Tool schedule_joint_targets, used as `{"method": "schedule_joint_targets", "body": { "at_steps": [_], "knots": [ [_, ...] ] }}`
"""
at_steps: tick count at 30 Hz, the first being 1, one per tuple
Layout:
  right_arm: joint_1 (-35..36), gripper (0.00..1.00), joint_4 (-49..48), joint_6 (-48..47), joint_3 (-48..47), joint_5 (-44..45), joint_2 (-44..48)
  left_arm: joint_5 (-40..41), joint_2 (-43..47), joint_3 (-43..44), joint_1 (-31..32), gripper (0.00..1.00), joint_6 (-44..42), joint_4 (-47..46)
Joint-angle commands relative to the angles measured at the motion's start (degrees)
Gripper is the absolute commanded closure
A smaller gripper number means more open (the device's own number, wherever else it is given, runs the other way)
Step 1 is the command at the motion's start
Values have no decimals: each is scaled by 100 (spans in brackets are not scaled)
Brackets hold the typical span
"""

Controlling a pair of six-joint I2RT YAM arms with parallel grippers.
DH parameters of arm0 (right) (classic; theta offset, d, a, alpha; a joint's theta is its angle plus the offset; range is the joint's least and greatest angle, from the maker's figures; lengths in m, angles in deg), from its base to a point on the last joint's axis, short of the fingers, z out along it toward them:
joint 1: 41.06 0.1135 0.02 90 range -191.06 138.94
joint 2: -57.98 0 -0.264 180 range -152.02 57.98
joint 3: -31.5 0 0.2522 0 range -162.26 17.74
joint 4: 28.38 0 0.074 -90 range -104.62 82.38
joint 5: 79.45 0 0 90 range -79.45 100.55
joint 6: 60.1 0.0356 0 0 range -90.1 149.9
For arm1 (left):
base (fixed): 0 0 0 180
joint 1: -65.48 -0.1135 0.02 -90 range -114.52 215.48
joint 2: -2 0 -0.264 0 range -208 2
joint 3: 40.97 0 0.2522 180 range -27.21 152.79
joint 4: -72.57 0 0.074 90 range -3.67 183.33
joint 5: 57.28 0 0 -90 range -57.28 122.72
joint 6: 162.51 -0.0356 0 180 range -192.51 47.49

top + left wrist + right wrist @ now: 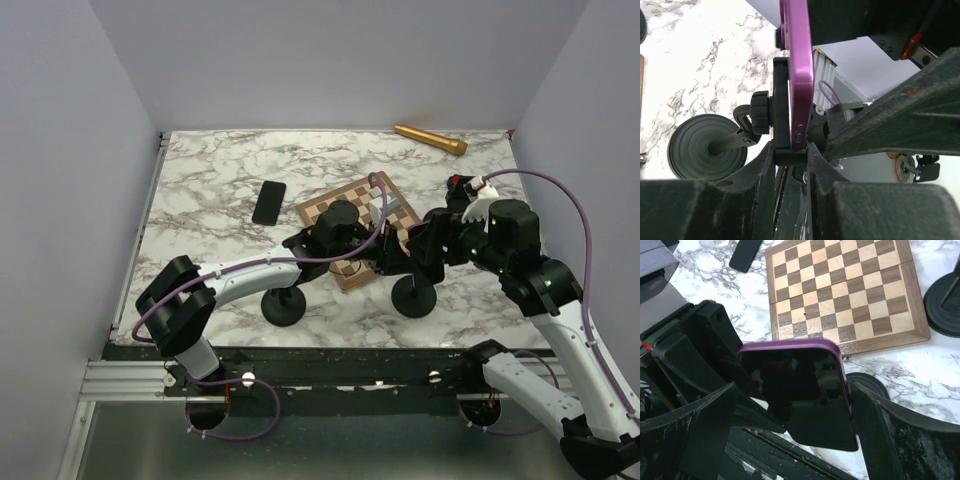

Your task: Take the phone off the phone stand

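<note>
The phone (800, 385) has a purple case and a dark screen and stands upright in the black clamp (782, 100) of the phone stand. The stand's round base (413, 296) is on the marble table. In the left wrist view the phone (800, 70) shows edge-on. My left gripper (791, 150) is shut on the clamp's bottom lip, just under the phone. My right gripper (795, 387) is open, its jaws on either side of the phone's screen; the right finger (900, 430) is close to the phone's edge. From above, both grippers (385, 255) (428, 245) meet over the stand and hide the phone.
A second, empty stand (284, 308) is at the front left. A wooden chessboard (360, 205) lies just behind the grippers. A black phone (268, 202) lies flat to its left. A gold cylinder (430, 138) lies at the far edge.
</note>
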Motion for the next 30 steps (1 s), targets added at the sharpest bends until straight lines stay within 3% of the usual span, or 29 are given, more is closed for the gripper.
{"method": "schedule_joint_targets", "body": {
  "at_steps": [1,4,7,9,15,18,30],
  "knots": [
    [55,0,440,145,-228,378,191,566,106,276,12,100,-176,605],
    [51,0,542,129,-204,585,212,598,62,456,12,93,-228,962],
    [55,0,604,156,-193,617,159,542,99,447,12,69,-225,947],
    [53,0,552,194,-230,600,168,550,104,454,12,59,-224,1000],
    [54,0,659,-56,-385,682,-109,485,205,391,8,43,-240,1010],
    [55,0,660,-178,-518,669,-206,509,482,148,3,30,-327,990],
    [55,0,530,-459,-600,759,-697,955,1765,-790,-146,23,-591,1328]
  ]
}}
